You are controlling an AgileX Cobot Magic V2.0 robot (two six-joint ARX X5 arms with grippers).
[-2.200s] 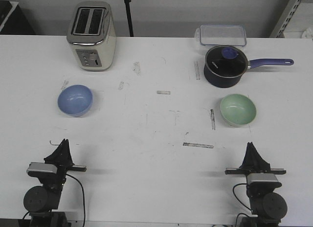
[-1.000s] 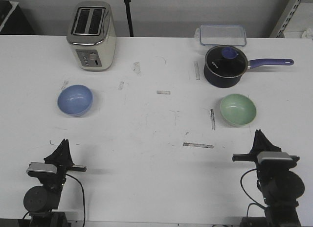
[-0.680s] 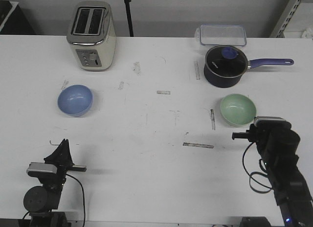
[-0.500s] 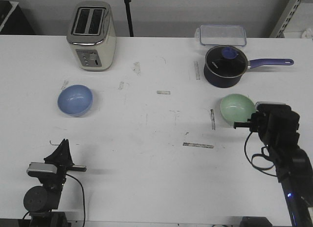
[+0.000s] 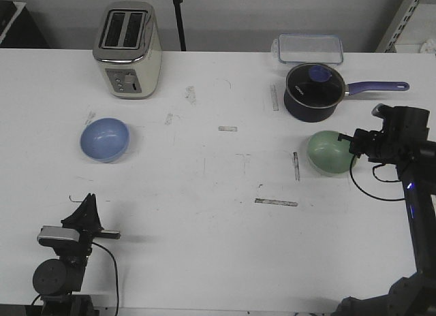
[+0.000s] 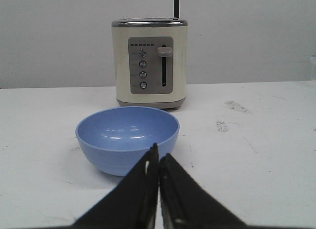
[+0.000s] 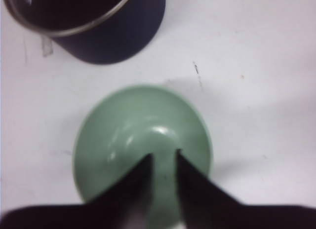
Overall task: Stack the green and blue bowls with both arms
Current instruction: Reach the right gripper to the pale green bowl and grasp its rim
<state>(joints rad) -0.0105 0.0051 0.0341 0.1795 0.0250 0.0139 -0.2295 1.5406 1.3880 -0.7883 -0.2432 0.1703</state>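
One pale mint green glossy bowl (image 5: pixel 329 152) lies beneath the right gripper (image 7: pixel 164 160), jaws narrowly parted; one periwinkle blue glossy bowl (image 6: pixel 127 138) sits before the left gripper (image 6: pixel 158 160), jaws closed; no writing legible

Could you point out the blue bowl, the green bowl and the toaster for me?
blue bowl (image 5: pixel 104 139): front view, middle of its hollow inside.
green bowl (image 7: pixel 143 135): right wrist view, its inside, above the claw tips.
toaster (image 6: pixel 150 63): left wrist view, the grey control panel on its front.
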